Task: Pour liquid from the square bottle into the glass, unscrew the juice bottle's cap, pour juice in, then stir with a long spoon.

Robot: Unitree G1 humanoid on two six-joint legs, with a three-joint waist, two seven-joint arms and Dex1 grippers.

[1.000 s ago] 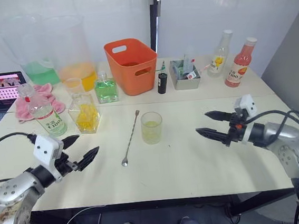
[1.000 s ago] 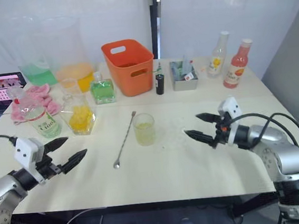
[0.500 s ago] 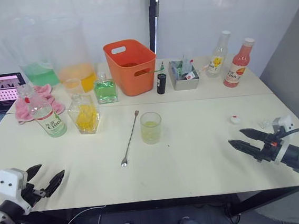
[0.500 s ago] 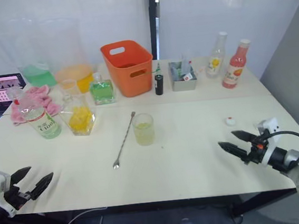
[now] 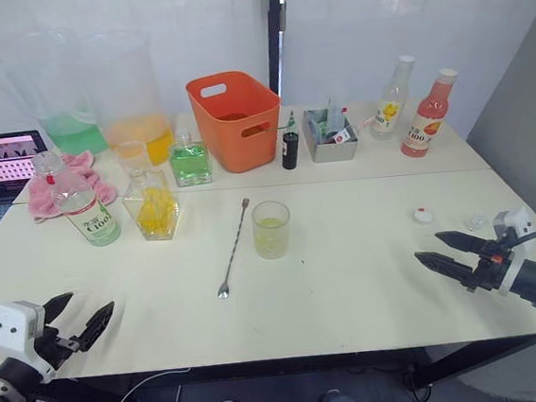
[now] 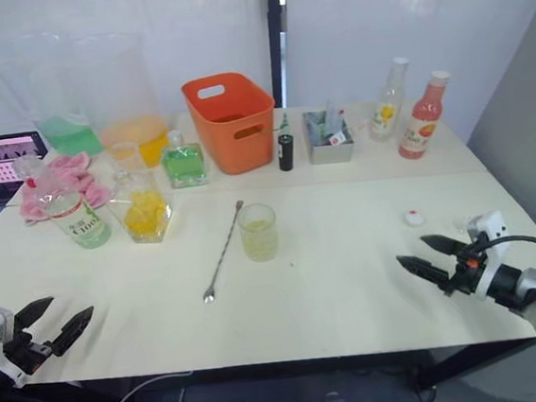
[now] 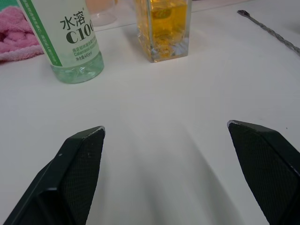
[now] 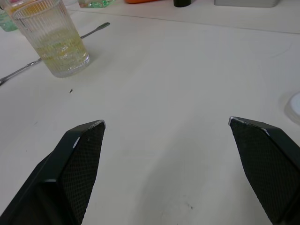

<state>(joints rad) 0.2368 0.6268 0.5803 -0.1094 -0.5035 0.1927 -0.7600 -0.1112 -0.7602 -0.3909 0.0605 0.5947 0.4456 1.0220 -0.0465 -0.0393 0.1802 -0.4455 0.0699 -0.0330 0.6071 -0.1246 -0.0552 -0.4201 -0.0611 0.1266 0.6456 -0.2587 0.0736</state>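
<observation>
I have both arms low at the near edge of the table (image 5: 353, 297), and neither is gripping anything. My left gripper (image 5: 78, 316) sits at the near-left corner with its two black fingers spread wide. My right gripper (image 5: 452, 253) sits at the near-right side, fingers likewise wide apart and pointing toward the table's middle.

The glass (image 5: 272, 229) stands upright near the centre of the table with pale yellow liquid in its lower part. From my right gripper it is off at about ten o'clock, well apart; from my left gripper it is at about two o'clock, also well apart. The long spoon (image 5: 234, 248) lies flat just to the left of the glass, not touching it, its stem running away from me with the bowl end nearer.

The juice bottle (image 5: 78, 201) stands upright at about twelve o'clock from my left gripper, with nothing on its neck. The square bottle (image 5: 155, 205) of yellow-orange liquid stands just beside it on the right; my left wrist view shows both straight ahead of the open fingers.

The cap (image 5: 423, 214) lies on the table at about eleven o'clock from my right gripper, near it but not touching.
</observation>
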